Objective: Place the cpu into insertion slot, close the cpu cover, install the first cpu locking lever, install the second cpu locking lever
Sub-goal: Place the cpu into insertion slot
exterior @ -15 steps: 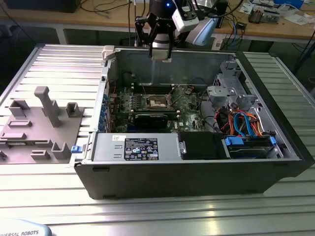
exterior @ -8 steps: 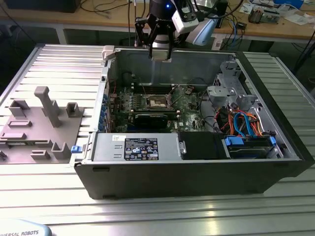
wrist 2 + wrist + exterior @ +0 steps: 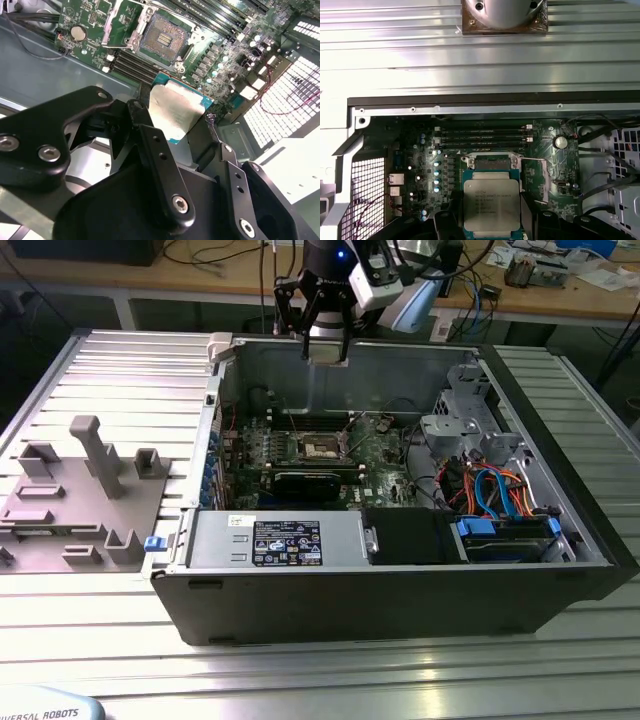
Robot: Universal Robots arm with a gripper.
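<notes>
The ribbed silver aluminium bench (image 3: 90, 360) carries the open grey metal computer case (image 3: 400, 590), which takes up the middle and the exterior view's right. The green circuit board (image 3: 380, 455) lies flat on the case floor. The black tool (image 3: 325, 345) hangs at the upper middle of the exterior view, above the case's far wall, and is clamped on the cpu (image 3: 491, 202), with one finger on each of two opposite edges. The insertion slot (image 3: 164, 36), a small square socket with a dark frame, sits near the centre of the board, well apart from the chip and below it, with its tan-gold contact field uncovered. The step in hand appears to be carrying the chip to that socket. To do it well, I judge, the chip must be kept level and its edges square with the frame, and it must stay clear of the case wall and the thin metal parts standing around the socket. In both wrist views the cpu is a flat square with a silvery-grey metal lid, faint print on top and a narrow blue-green rim around it.
</notes>
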